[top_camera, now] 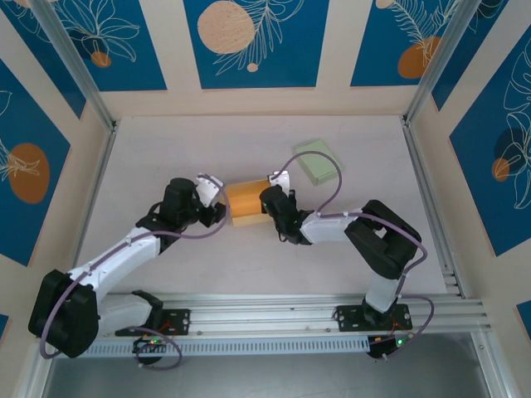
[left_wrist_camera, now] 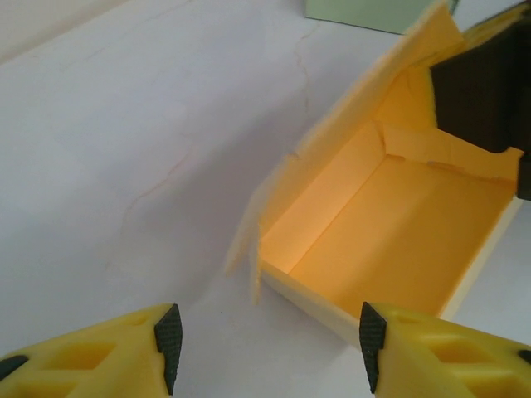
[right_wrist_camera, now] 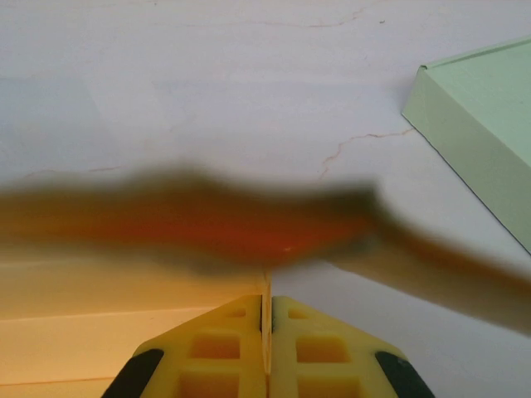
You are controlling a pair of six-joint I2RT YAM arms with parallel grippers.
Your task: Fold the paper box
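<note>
The white counter carries everything, and the two arms reach in from the near edge toward its middle. They meet at the orange paper box, which lies between them near the centre of the counter. One arm comes to each short end, probably so that one side can hold while the other side folds.

From the left wrist, the paper box is open on top. Its floor and low walls are already standing, but the long flap on the far side leans outward and is not yet folded in. By my judgement the task is only partly done.

A green box sits behind and to the right, apart from the orange one. It seems to be out of the work.

The right gripper is at the right end of the paper box. Its jaws are pressed together, and a thin paper edge appears to be pinched between them, most likely to keep the box from sliding. A blurred orange band crosses this view, and I cannot tell which part it is.

The left gripper hangs just before the near end wall with its jaws spread and holding nothing, perhaps ready to take the loose flap.
</note>
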